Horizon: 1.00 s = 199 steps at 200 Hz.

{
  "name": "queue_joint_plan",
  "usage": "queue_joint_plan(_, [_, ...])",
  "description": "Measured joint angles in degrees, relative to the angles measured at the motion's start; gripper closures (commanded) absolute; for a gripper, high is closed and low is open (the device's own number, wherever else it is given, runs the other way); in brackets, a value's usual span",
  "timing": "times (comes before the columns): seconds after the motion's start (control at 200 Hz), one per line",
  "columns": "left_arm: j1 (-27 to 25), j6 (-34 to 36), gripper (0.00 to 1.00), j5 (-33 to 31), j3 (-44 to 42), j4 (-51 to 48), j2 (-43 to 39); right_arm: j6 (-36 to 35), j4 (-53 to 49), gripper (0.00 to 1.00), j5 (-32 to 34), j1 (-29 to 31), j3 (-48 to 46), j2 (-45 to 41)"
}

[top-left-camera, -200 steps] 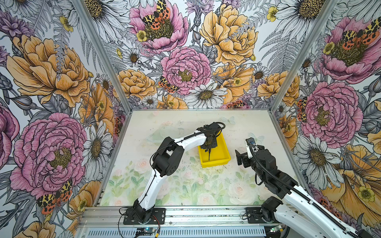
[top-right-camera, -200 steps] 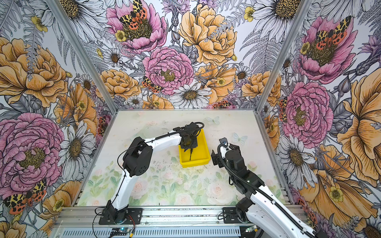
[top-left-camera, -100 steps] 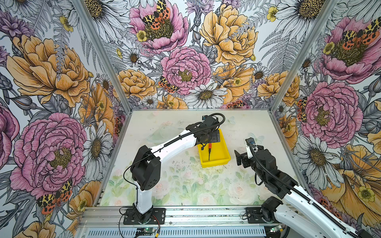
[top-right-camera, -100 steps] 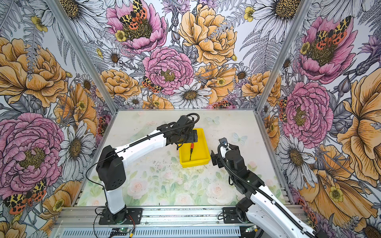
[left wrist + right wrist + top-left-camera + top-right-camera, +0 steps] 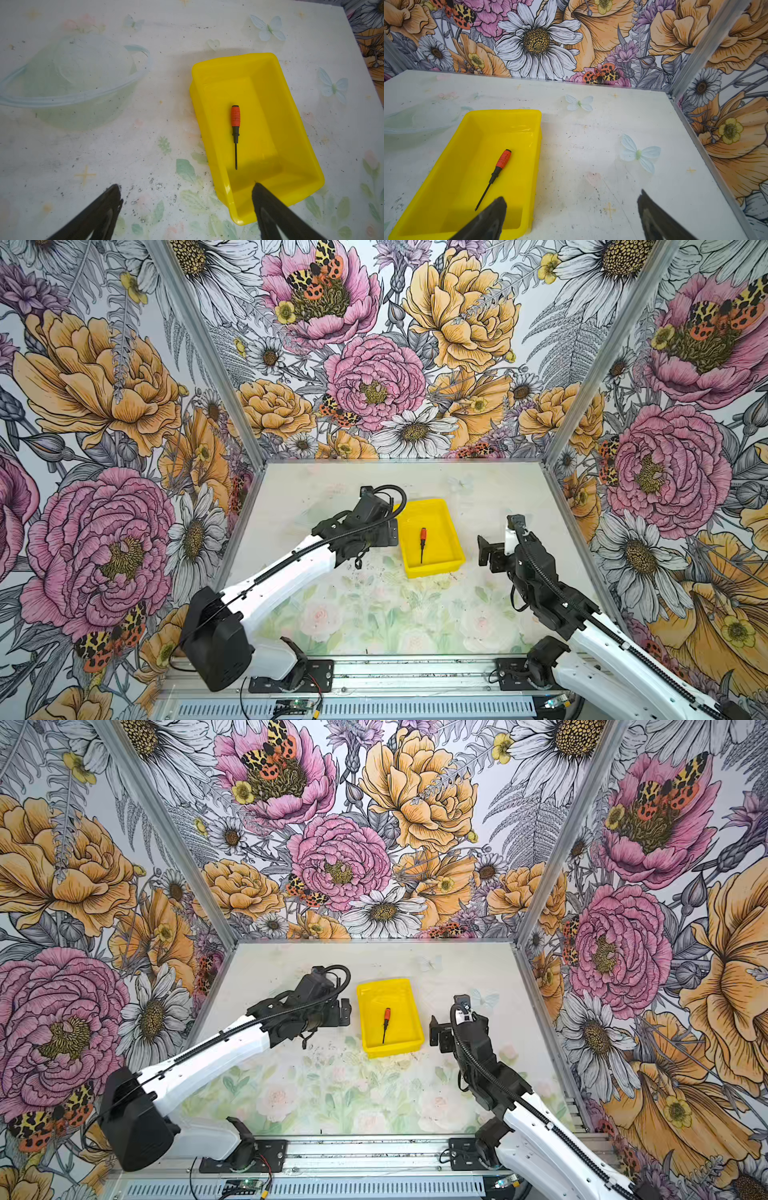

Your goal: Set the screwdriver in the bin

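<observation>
Screwdriver (image 5: 422,544) in bin (image 5: 433,571), clear of walls; left hand (image 5: 186,187), right hand (image 5: 572,199) spread

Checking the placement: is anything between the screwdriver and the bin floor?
Nothing visible. The screwdriver lies flat on the floor of the bin, alone; the left pincer is open and holds nothing.

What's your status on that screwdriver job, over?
Left gripper open, empty, beside the bin. Right gripper open, empty. Screwdriver lying flat inside bin, clear of both grippers. Nothing else in bin.
</observation>
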Motion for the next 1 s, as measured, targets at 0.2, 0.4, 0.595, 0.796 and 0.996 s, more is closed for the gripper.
queue_joint_plan(0.2, [9.18, 4.74, 0.01, -3.23, -16.26, 6.80, -17.05, 3.61, 0.02, 0.01, 5.14, -0.28, -0.57, -0.02])
queue_joint_plan(0.4, [18.40, 9.99, 0.01, -5.03, -30.14, 11.67, -33.09, 4.15, 1.20, 0.00, 11.87, -2.38, -2.62, -0.04])
queue_joint_plan(0.595, [27.34, 15.69, 0.01, -5.60, -39.21, 17.66, -43.25, 1.88, 2.82, 0.00, 11.98, -9.97, -7.04, 1.01])
queue_joint_plan(0.796, [30.71, 19.65, 0.01, -5.40, -46.90, 29.40, -40.13, -2.45, 10.97, 0.01, 6.47, -17.38, -11.04, 2.40])
queue_joint_plan(0.996, [32.89, 23.17, 0.02, -4.20, -46.90, 40.30, -24.74, -4.72, 18.71, 0.00, 2.25, -21.49, -14.47, 9.66])
